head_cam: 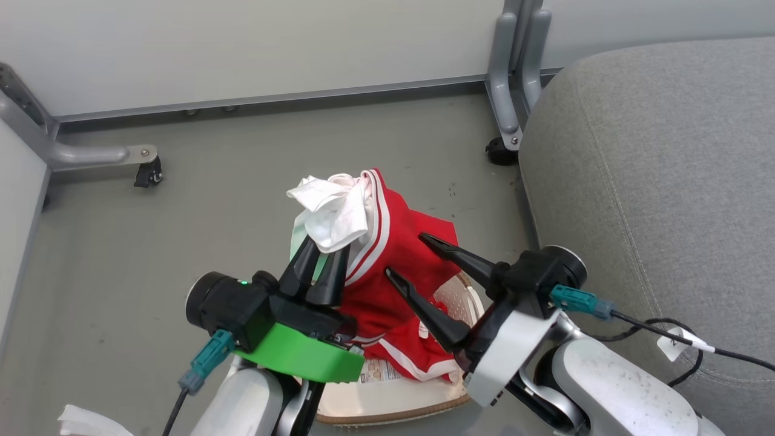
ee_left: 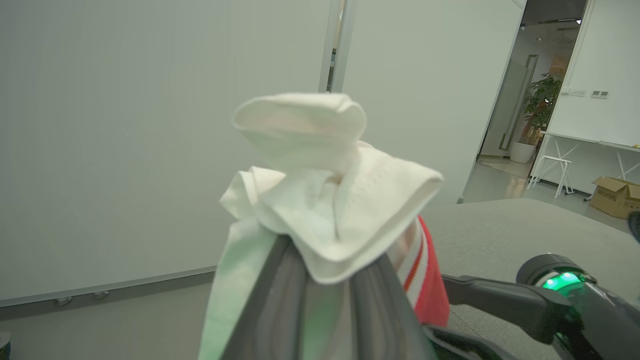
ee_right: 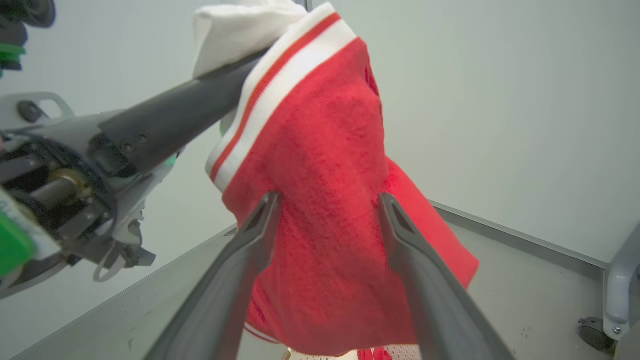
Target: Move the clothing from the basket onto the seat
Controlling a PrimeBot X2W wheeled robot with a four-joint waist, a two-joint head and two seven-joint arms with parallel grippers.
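Observation:
My left gripper is shut on the white part of a red garment with white stripes, holding it up above the basket. The white cloth bunches over its fingertips. The garment hangs down toward the basket, where more red clothing lies. My right gripper stands open just right of the hanging garment, its fingers to either side of the red fabric without closing on it. The grey seat lies to the right.
The basket stands on a grey floor. Pale partition panels on grey metal feet with castors stand behind and to the left. Another castor foot stands by the seat's corner. A cable with a white tag runs from my right gripper's camera, in front of the seat.

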